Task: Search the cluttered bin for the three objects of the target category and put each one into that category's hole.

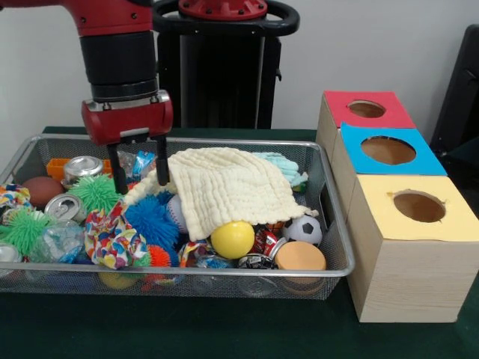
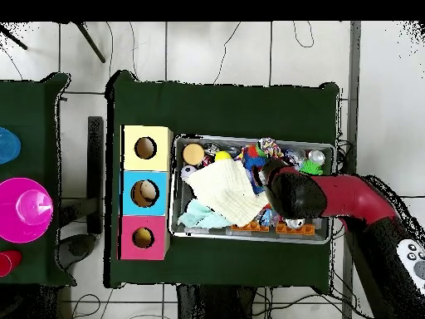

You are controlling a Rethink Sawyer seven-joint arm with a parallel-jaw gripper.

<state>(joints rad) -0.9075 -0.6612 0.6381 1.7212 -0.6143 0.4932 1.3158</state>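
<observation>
The silver wire-mesh bin (image 1: 187, 271) (image 2: 332, 193) is full of clutter. A cream cloth (image 1: 228, 188) (image 2: 226, 189) lies over the middle of the pile. My gripper (image 1: 138, 178) hangs above the bin's left-centre, just left of the cloth's edge, open with nothing between its black fingers (image 1: 162, 168). The red-faced hole (image 1: 366, 109) (image 2: 143, 238) is on the farthest wooden box at the right. In the overhead view the arm (image 2: 332, 196) covers the gripper.
In the bin lie a yellow ball (image 1: 233, 239), a small soccer ball (image 1: 303, 229), green (image 1: 95, 194) and blue (image 1: 151, 221) spiky balls, cans (image 1: 81, 169), a round wooden lid (image 1: 299, 256). The blue-faced hole (image 1: 388, 150) and yellow-faced hole (image 1: 419, 206) sit nearer.
</observation>
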